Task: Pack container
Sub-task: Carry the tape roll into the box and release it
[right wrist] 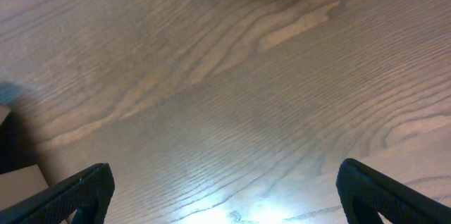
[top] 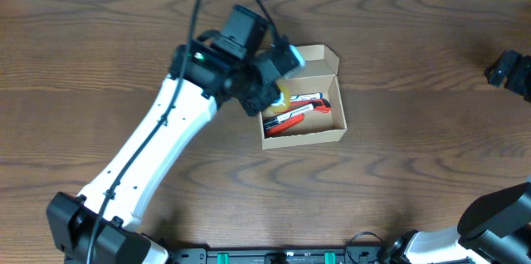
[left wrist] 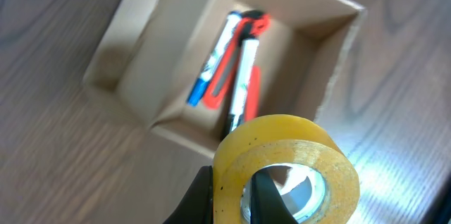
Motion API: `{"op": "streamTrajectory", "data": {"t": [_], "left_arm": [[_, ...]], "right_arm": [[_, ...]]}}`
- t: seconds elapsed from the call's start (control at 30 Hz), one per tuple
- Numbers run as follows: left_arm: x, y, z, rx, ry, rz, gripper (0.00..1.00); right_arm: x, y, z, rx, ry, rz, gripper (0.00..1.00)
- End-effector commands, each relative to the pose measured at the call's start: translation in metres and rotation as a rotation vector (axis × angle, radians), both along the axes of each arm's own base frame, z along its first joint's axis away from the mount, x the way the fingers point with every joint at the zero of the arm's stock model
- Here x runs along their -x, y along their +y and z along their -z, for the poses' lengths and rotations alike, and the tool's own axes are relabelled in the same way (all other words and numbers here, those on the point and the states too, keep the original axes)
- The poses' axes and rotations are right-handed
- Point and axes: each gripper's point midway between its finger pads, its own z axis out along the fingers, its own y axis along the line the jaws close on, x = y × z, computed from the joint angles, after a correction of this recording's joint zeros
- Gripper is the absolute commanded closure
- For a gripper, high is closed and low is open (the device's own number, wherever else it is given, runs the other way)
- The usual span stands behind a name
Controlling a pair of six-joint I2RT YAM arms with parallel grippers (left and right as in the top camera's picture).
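The container point(top: 336, 69) is a small tan cardboard box, open, at the table's middle; it also shows in the left wrist view point(left wrist: 169, 48). Inside lie a red utility knife, a white marker point(top: 294, 114) and a blue-tipped one point(left wrist: 211, 62). My left gripper point(left wrist: 232, 199) is shut on a yellow roll of tape point(left wrist: 285, 164), one finger through its hole, held above the box's left edge; the roll shows as a yellow patch in the overhead view point(top: 282, 95). My right gripper point(right wrist: 225, 189) is open and empty over bare wood at the far right point(top: 510, 69).
The box's flap lid point(top: 319, 51) stands open at its far side. The left arm point(top: 166, 131) stretches diagonally from the front left toward the box. A tan corner point(right wrist: 21, 178) shows at the left of the right wrist view.
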Motion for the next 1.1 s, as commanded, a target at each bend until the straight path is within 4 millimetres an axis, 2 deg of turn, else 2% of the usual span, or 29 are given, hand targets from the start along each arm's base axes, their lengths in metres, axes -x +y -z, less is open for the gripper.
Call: {"op": "streamTrajectory", "data": {"t": [0.0,0.2,0.4,0.57,0.83,1.03,1.07], "left_arm": [[0.005,-0.022,0.003,-0.009,-0.035,0.107,0.94],[0.003,-0.046,0.029,-0.032,-0.017,0.165,0.94],[-0.01,-0.056,0.06,-0.085,0.03,0.204,0.94],[-0.02,-0.053,0.091,-0.155,0.061,0.198,0.94],[-0.018,-0.051,0.145,-0.226,0.17,0.202,0.94],[-0.017,-0.048,0.162,-0.256,0.197,0.201,0.94],[-0.018,-0.048,0.163,-0.261,0.197,0.199,0.89]], "right_arm": [[-0.001,0.005,-0.002,-0.005,-0.007,-0.011,0.01],[-0.001,0.005,-0.002,-0.004,-0.007,-0.011,0.01],[-0.001,0.005,-0.002,-0.004,-0.007,-0.011,0.01],[-0.002,0.004,-0.002,-0.002,-0.011,-0.012,0.01],[-0.002,0.006,-0.002,-0.01,-0.013,-0.016,0.01],[-0.003,0.008,-0.002,-0.021,-0.018,-0.022,0.01],[-0.003,0.008,-0.002,-0.021,-0.018,-0.022,0.01]]}}
